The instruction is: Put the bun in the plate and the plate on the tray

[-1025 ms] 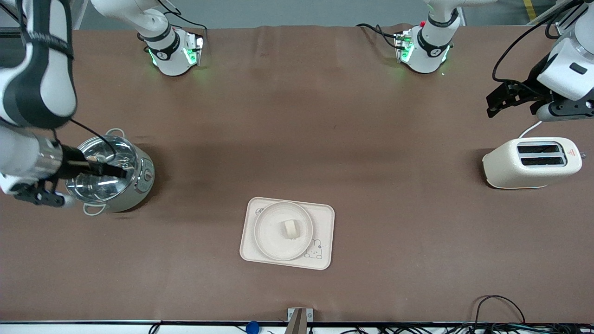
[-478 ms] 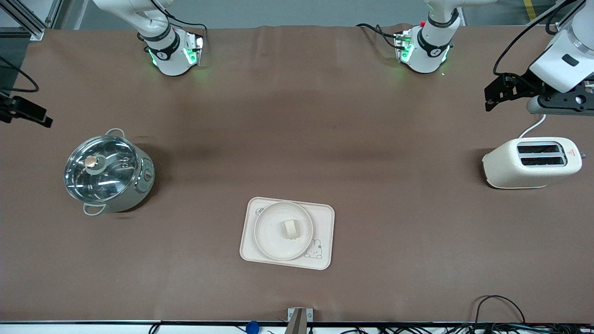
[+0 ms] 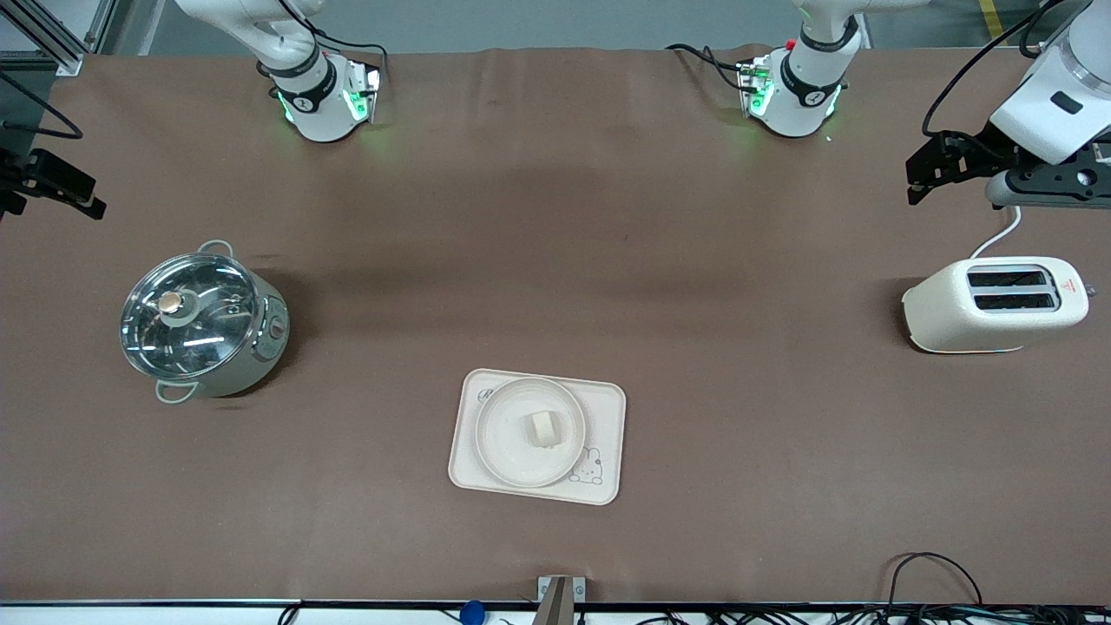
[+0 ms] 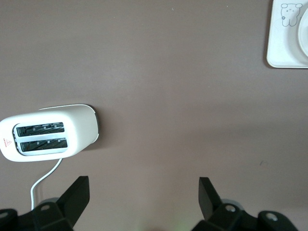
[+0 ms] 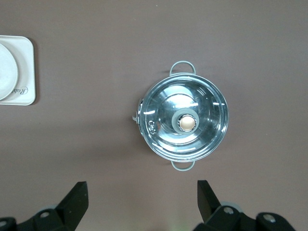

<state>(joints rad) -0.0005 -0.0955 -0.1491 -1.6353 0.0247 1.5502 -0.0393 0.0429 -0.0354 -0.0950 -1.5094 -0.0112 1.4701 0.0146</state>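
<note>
Robot lab, brown-covered table, arm bases, loose cables

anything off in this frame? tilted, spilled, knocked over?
Nothing stands out. The bun sits in the plate, and the plate lies flat on the tray. The pot has its lid on, and the toaster stands upright. Left gripper and right gripper are open, raised over the table's ends.

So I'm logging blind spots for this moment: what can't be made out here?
- Pot contents: hidden under its shiny lid, front and right wrist views.
- Toaster slots: too dark inside.
- Tray and plate: cut off by wrist views' edges.
- Bun underside: hidden.
</note>
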